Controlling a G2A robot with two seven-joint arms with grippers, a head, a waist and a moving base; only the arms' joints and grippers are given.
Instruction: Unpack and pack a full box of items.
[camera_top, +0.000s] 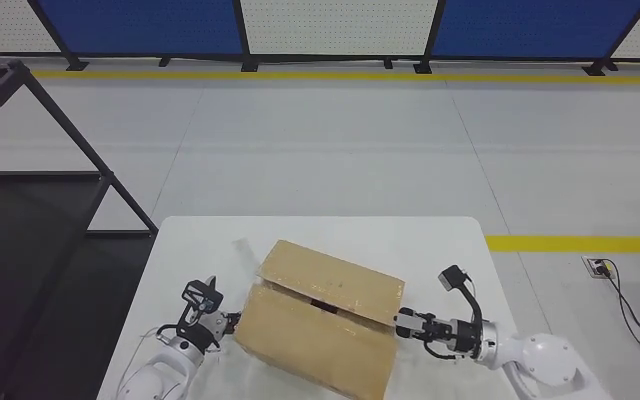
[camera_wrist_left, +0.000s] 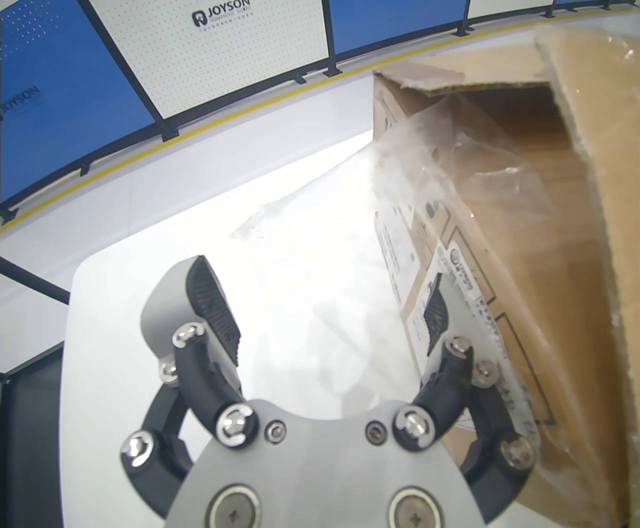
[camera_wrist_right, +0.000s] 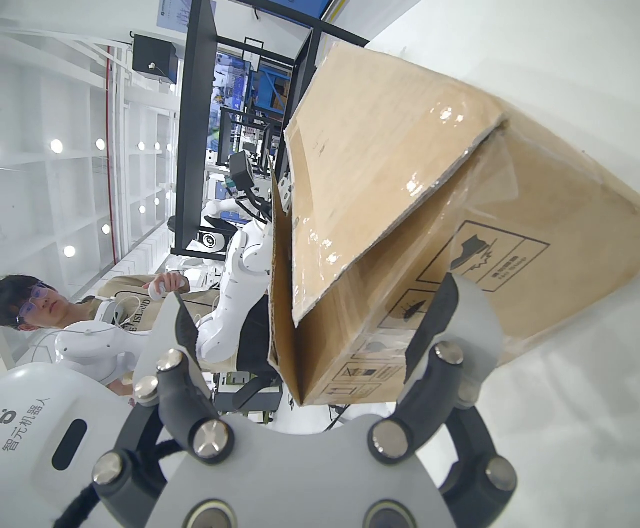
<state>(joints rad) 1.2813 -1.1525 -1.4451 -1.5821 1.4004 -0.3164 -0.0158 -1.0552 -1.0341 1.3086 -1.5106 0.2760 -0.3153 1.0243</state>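
A brown cardboard box (camera_top: 325, 315) lies on the white table (camera_top: 200, 250), its top flaps nearly closed with a dark slit between them and clear tape hanging loose from its end. My left gripper (camera_top: 222, 325) (camera_wrist_left: 325, 312) is open at the box's left end (camera_wrist_left: 450, 280), one pad next to the cardboard. My right gripper (camera_top: 400, 325) (camera_wrist_right: 315, 320) is open at the box's right end (camera_wrist_right: 450, 280), its fingers on either side of the box's near corner. One top flap (camera_wrist_right: 370, 180) stands slightly raised.
A strip of clear tape (camera_top: 243, 252) sticks out over the table from the box's left end. A black metal frame (camera_top: 60, 130) stands off the table's left side. The floor beyond has yellow lines and blue and white panels.
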